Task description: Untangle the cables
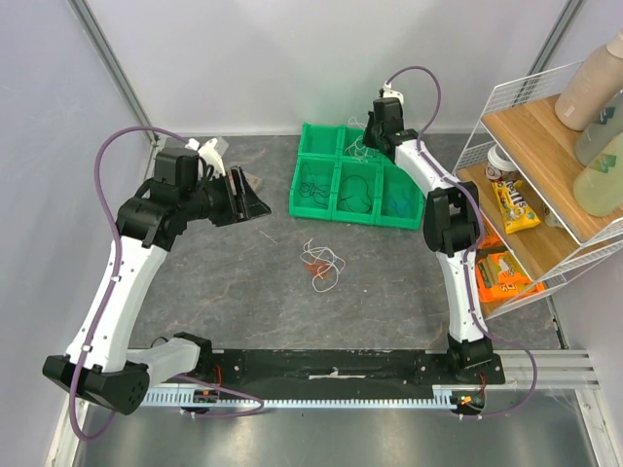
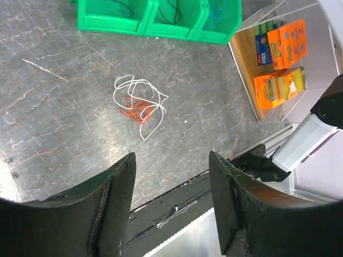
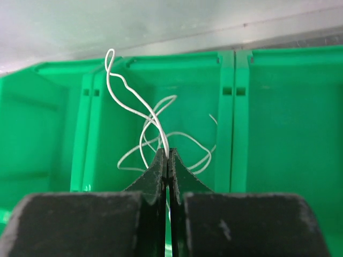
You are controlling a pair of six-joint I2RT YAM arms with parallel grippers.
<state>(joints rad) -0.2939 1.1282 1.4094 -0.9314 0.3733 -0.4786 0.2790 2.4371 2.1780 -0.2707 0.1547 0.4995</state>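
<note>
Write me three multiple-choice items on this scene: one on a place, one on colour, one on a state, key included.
1. The loose tangle lies: A in a bin; B on the table, apart from the green bins; C on the shelf.
2. Its colours: A white and orange; B blue and black; C green.
3. The right gripper is: A wide open; B shut on a white cable; C holding a bottle.
B: it rests on the tabletop. A: white loops lie over orange ones. B: its fingers meet on the cable.
</note>
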